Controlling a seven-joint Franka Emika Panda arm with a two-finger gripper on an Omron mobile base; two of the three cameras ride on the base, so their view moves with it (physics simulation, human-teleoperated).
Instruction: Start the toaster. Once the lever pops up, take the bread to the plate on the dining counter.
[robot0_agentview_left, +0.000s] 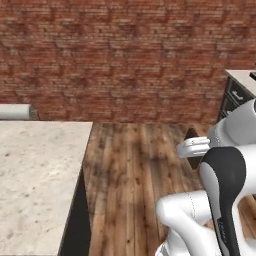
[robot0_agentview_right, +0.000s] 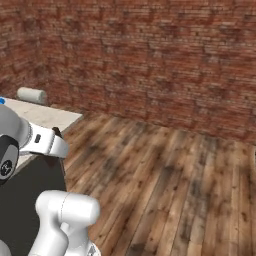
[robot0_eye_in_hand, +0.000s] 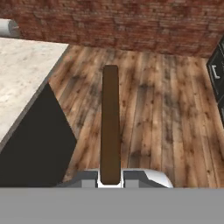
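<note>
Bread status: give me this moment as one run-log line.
bread: edge-on, clamped in gripper, above wood floor | gripper: shut on bread | dining counter: left of arm | plate: blue sliver on the counter's far side

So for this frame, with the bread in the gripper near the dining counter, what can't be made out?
- Plate: a sliver of blue at the right base view's left edge, cut off.
- Gripper: only its fingertips show above the grey band in the hand view, shut on the bread.
- Bread face: seen edge-on, so its shape is hidden.
- Dining counter: cut off by the left edge in the left base view.
</note>
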